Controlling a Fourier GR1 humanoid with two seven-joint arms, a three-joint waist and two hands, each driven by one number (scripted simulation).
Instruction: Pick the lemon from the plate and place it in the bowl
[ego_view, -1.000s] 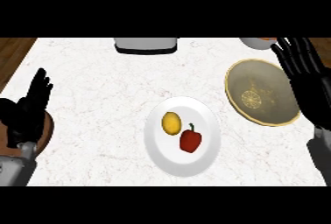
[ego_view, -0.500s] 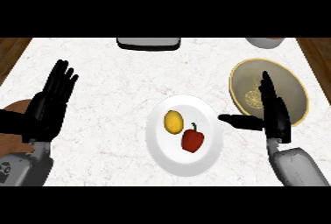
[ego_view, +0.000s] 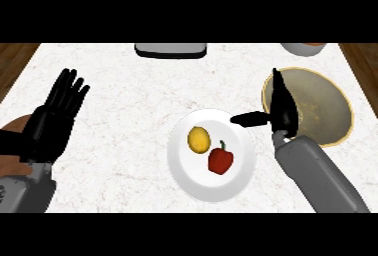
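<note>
**Counter layout**

The plate sits at the counter's centre, with the lemon on its left half and a pepper just right of it. The bowl lies right of the plate. A box and a cup stand along the far edge.

The counter looks like pale, veined marble with a smooth finish; brown wood grain shows past its far corners. At its middle, the white plate looks like smooth glazed ceramic. On the plate, the lemon has a matt yellow skin, and the red pepper beside it looks smooth. Right of the plate, the bowl has a dull, speckled olive inside and a yellow rim.
</note>
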